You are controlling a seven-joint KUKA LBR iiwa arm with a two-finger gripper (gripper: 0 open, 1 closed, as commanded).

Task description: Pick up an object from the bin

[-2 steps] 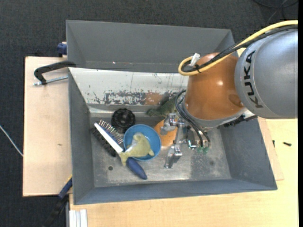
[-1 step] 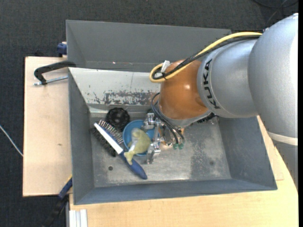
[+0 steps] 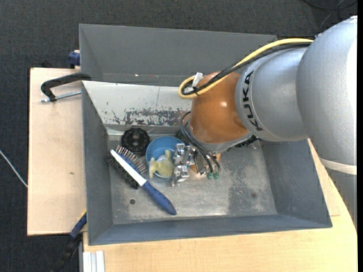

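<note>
Single overhead camera, slightly oblique, near grey bin [image 3: 94, 152], arm [image 3: 283, 95] entering from right

A robotics lab: a big silver KUKA arm [image 3: 306, 89] over a grey metal bin [image 3: 170, 52], dark carpet [image 3: 34, 21] around.

Brush [image 3: 136, 177] diagonal at lower left of the bin [image 3: 170, 55], round cap [image 3: 135, 138] above it, bowl [image 3: 160, 152] right of the cap, gripper [image 3: 181, 171] at the bowl's right edge.

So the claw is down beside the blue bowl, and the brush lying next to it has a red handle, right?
Not quite. The camera view shows the brush has a blue handle, not red. The claw is indeed down beside the blue bowl, with the brush next to it.
</note>
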